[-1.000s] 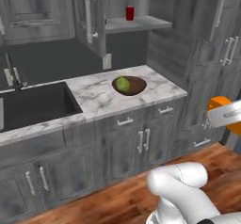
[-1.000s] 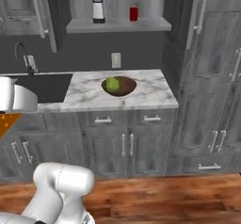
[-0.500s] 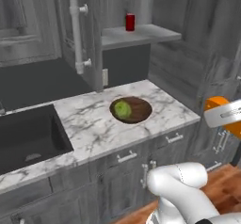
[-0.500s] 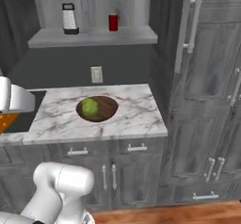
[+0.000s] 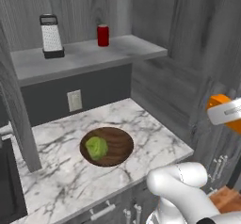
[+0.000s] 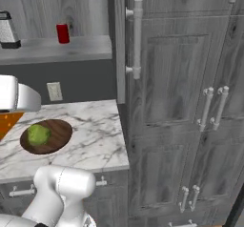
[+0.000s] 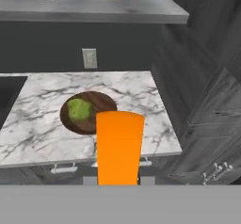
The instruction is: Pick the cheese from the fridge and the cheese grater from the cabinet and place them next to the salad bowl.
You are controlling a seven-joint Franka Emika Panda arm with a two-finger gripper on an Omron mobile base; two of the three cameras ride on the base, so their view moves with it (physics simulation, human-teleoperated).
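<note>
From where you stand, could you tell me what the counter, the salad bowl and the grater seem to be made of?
Counter: likely polished marble, white with grey veins. Salad bowl: apparently wood, dark brown with faint grain, matte. Grater: seemingly metal, silvery dotted faces, with a black handle and base, perhaps plastic.

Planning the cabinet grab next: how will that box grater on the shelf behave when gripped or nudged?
The cheese grater stands tall and narrow on a small black base, so a sideways nudge would probably tip it. Its dotted metal faces look rigid and likely slick; the black top handle seems the safer hold. The red bottle stands apart beside it on the shelf, so a topple may miss it.
</note>
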